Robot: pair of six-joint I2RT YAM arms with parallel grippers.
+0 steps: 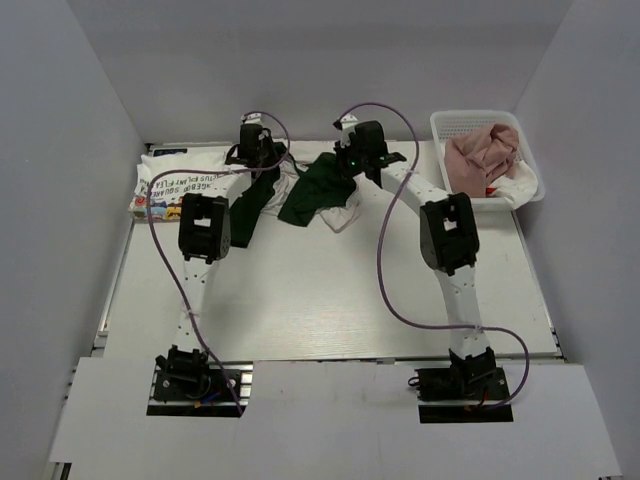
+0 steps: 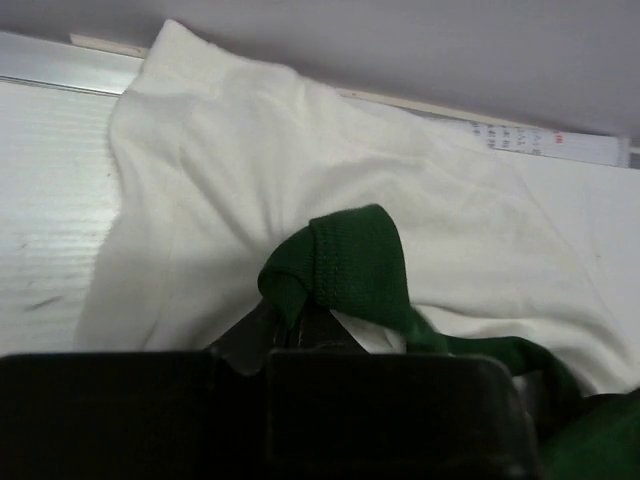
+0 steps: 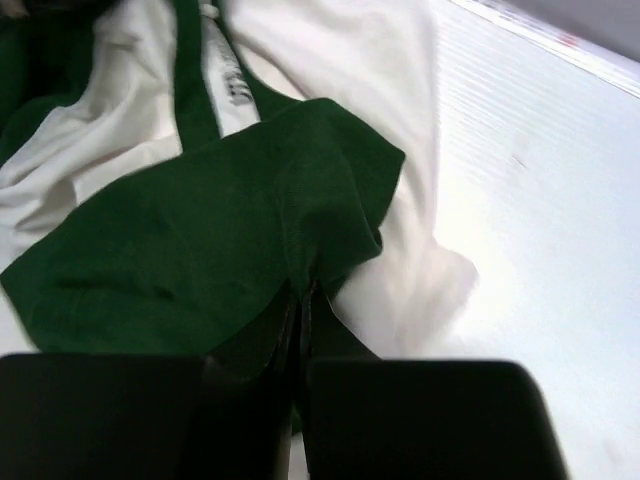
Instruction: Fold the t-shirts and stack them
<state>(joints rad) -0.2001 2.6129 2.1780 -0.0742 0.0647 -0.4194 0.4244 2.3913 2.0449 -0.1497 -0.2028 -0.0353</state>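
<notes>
The white t-shirt with dark green sleeves and collar (image 1: 318,192) lies bunched at the back middle of the table. My left gripper (image 1: 262,158) is shut on its green collar rib (image 2: 345,265), with white body cloth (image 2: 240,170) beyond. My right gripper (image 1: 352,160) is shut on a green sleeve (image 3: 230,230). A folded white shirt with black lettering and cartoon figures (image 1: 165,185) lies at the back left. A dusty pink shirt (image 1: 480,155) and a white shirt with a bit of red (image 1: 508,188) fill the basket.
A white plastic lattice basket (image 1: 455,123) stands at the back right. Grey walls close in the back and both sides. Purple cables loop from both arms. The table's metal back edge (image 2: 60,60) shows in the left wrist view.
</notes>
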